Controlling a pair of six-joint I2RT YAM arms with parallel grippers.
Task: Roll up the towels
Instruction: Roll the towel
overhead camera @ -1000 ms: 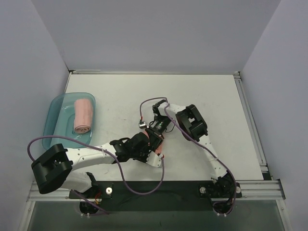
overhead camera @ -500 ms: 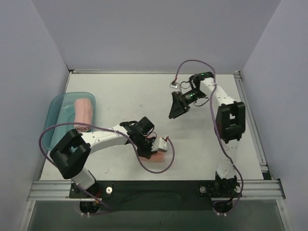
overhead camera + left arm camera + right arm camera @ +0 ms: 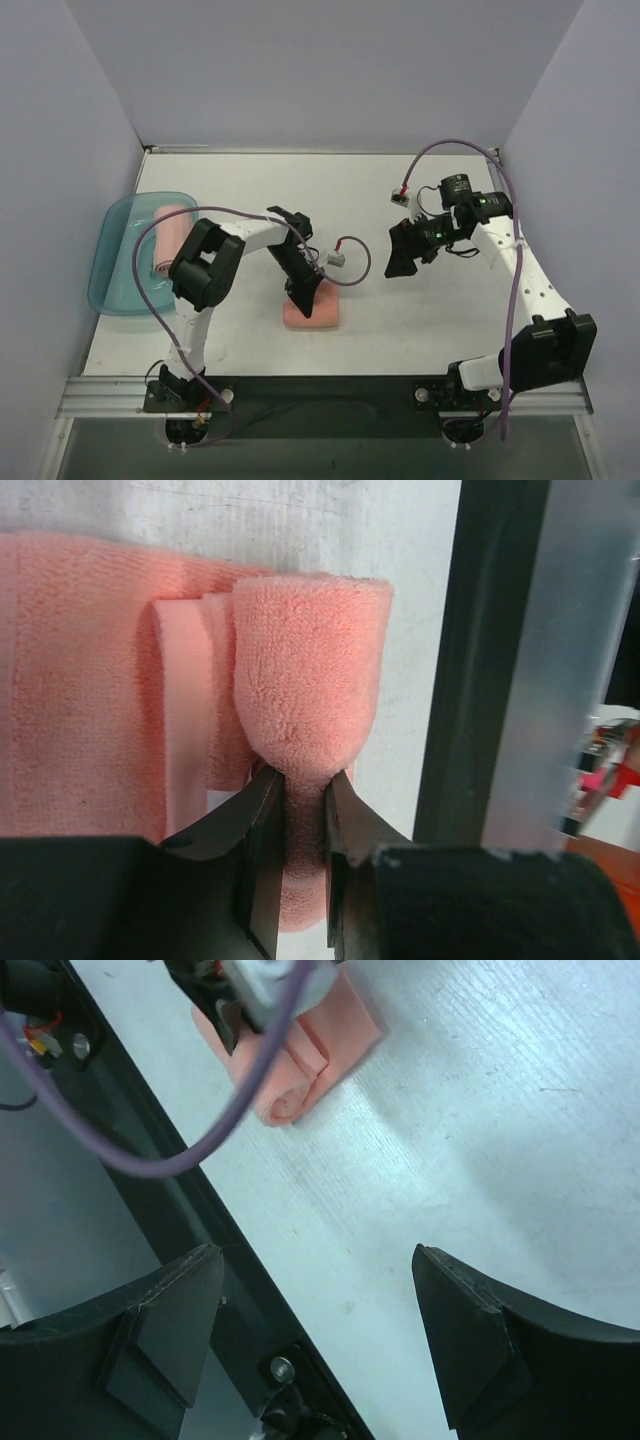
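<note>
White table point(image 3: 430, 320): at left, a teal tray point(image 3: 108, 285) holds one rolled towel point(image 3: 170, 225). Near centre, left gripper point(image 3: 305, 795) pinches the rolled edge of a second towel point(image 3: 318, 315); right gripper point(image 3: 315, 1260) gapes empty, well apart.

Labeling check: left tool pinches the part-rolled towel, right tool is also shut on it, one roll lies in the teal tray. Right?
Not quite. The right tool is open and off the towel, hanging clear of it, as the right wrist view shows. The rest stands: the left tool pinches the part-rolled towel, and one roll lies in the teal tray.
</note>
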